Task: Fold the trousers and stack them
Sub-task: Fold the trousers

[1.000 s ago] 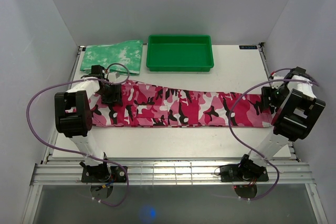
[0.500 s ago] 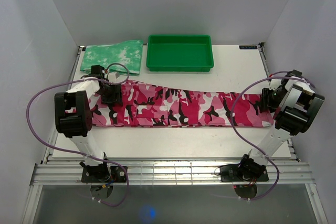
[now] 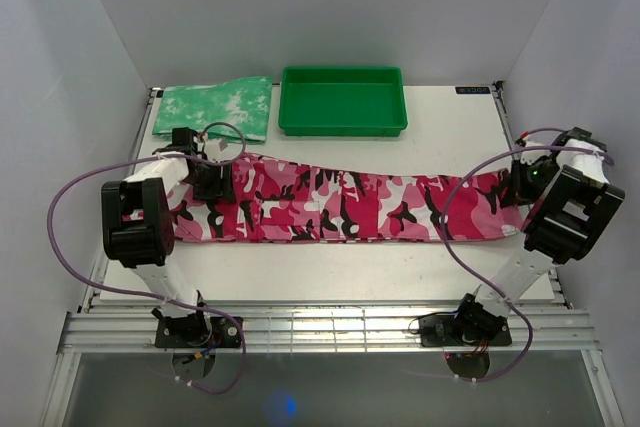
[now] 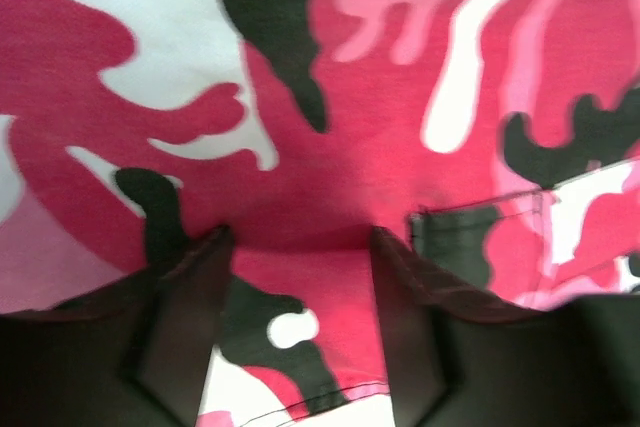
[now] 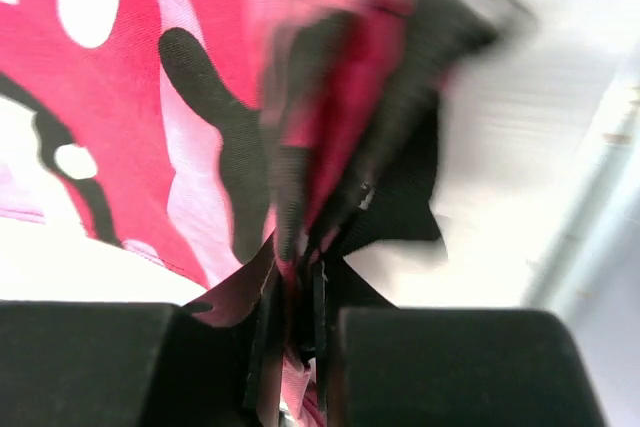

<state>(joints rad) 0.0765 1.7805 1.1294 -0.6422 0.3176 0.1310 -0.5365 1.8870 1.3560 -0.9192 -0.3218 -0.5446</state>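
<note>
And here are the trousers (image 3: 340, 205), pink, white and black camouflage, laid out flat in one long strip on the table (image 3: 440, 267) on the near side of the green tray (image 3: 343, 131), running well past both ends of it. Left of the tray and nearer than its left corner, the left gripper (image 3: 212, 185) sits low over the wide end of the strip. The wrist view shows its fingers (image 4: 190, 317) set well apart, tips down on the print with a flat band of pink between them and nothing pinched. It looks to be pressing, not gripping. Well off to the right of the tray, at the far end of the strip, the right gripper (image 3: 520, 187) has the cloth. Its own camera shows the jaws drawn almost together with a bunched, blurred fold of pink and black caught between them, the fabric rising out of the pinch. Just beside the tray's left end lies a mottled green-and-white folded cloth (image 3: 218, 107), apart from the trousers.
</note>
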